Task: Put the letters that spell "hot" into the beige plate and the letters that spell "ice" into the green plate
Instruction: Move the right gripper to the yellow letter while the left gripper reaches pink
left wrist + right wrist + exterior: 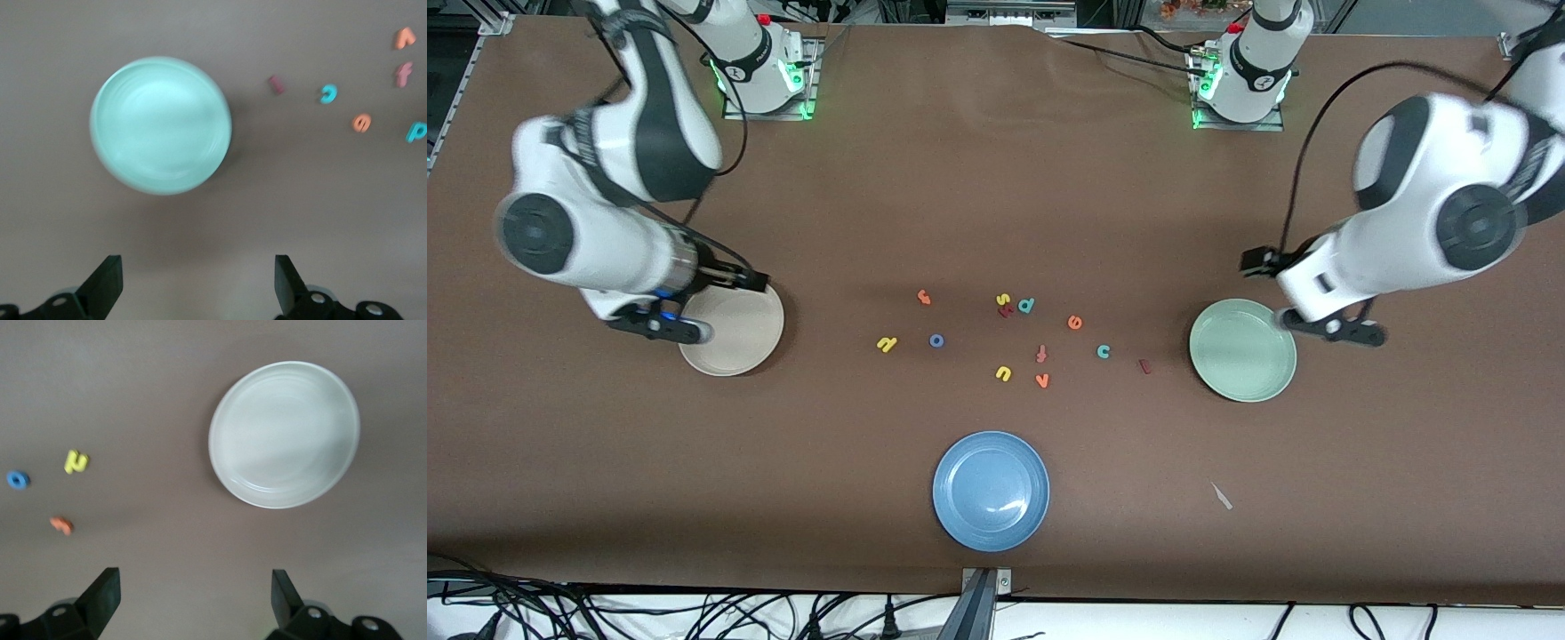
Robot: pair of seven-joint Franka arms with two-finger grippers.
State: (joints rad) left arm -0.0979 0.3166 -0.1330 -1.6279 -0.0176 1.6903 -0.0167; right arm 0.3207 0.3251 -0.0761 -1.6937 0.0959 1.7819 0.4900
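The beige plate (734,331) (285,433) lies empty toward the right arm's end of the table. The green plate (1242,349) (161,125) lies empty toward the left arm's end. Between them lie the yellow h (886,344) (77,461), blue o (936,340) (18,479), orange t (923,297) (61,525), dark red i (1144,365) (276,84), teal c (1104,351) (327,93) and orange e (1074,323) (361,123). My right gripper (680,327) (193,581) hangs open and empty by the beige plate's rim. My left gripper (1343,327) (198,267) hangs open and empty beside the green plate.
A blue plate (991,490) lies nearer the front camera than the letters. Among the letters are a yellow s (1003,300), teal d (1026,305), yellow u (1003,373), orange v (1041,380) and a pinkish-red cross-shaped letter (1040,354). A small pale scrap (1221,496) lies on the brown table.
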